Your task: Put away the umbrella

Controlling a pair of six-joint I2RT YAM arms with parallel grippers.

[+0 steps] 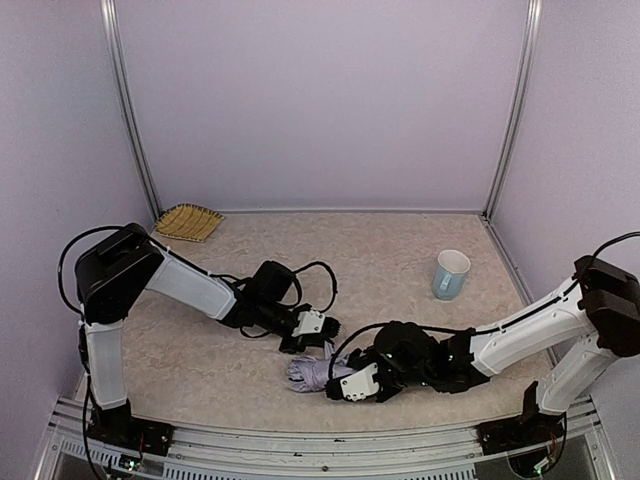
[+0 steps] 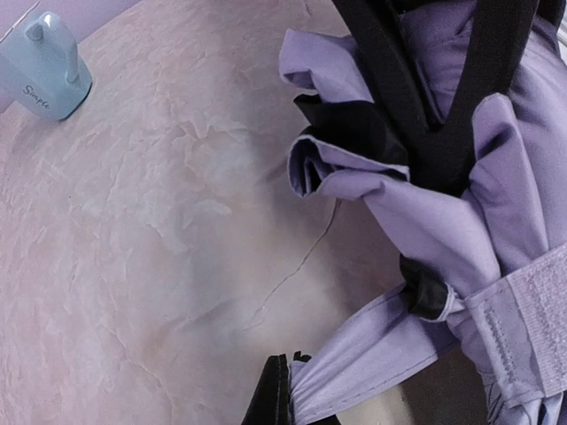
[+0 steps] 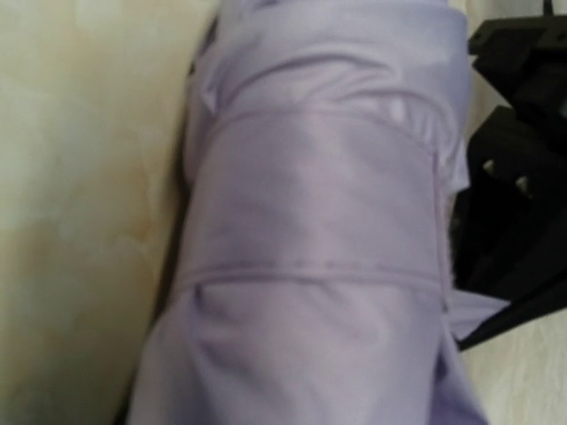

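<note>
**Nearly bundled, but the hold looks thin**

From where I stand, the umbrella (image 1: 312, 370) lies folded on the bench (image 1: 400, 250) near its front edge, between the two arms. The left arm's fingers (image 2: 390, 71) are pinched right together on a fold of the lavender cloth, with black lining showing beside them. The right arm's fingers (image 1: 350, 385) sit against the other end of the bundle. Its wrist camera shows the bundle up close, with the table and the left gripper beside it, so I cannot tell whether they are clasped around it or merely resting there.

The strap (image 3: 310, 190) runs round the middle of the bundle. In the left wrist view its fuzzy fastening face is turned outward, and I cannot say it is stuck down.

My worry is that pinch. It has only a fold of slippery cloth, not the shaft, so a lift or tug could draw the fold out and let the pleats flare open. If the strap is not fastened, the arms pulling apart would unroll the lot. Loose folds already stick out at one end. The cup (image 1: 450, 274) stands well apart, so I doubt it is in danger
</note>
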